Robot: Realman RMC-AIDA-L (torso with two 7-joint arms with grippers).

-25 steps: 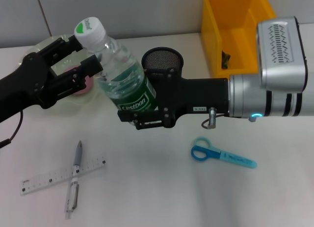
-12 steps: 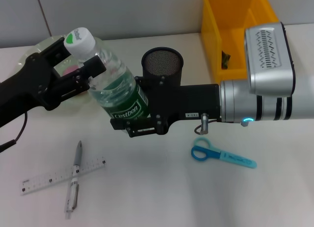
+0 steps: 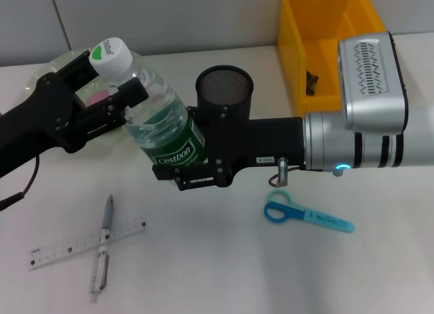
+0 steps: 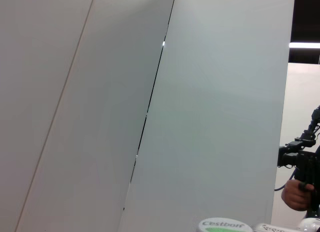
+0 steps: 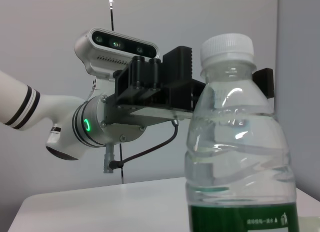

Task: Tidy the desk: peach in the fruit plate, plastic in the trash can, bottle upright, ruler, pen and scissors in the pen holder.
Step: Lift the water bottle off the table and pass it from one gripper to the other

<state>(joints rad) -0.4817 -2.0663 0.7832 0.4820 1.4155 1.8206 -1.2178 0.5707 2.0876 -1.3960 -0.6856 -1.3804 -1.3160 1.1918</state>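
Bottle (image 3: 165, 124) barely shifting since half a second ago. Right tool (image 3: 178, 166) is gripping its label; left tool (image 3: 121, 90) is open at its neck.

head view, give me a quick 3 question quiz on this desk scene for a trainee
1. True or false: the bottle is held by both the left gripper and the right gripper.
2. Which lies across the ruler: A pen, B scissors, C pen holder?
3. Fill in: the bottle's cap is white and ____.

Key: 1 false; 2 A; 3 green
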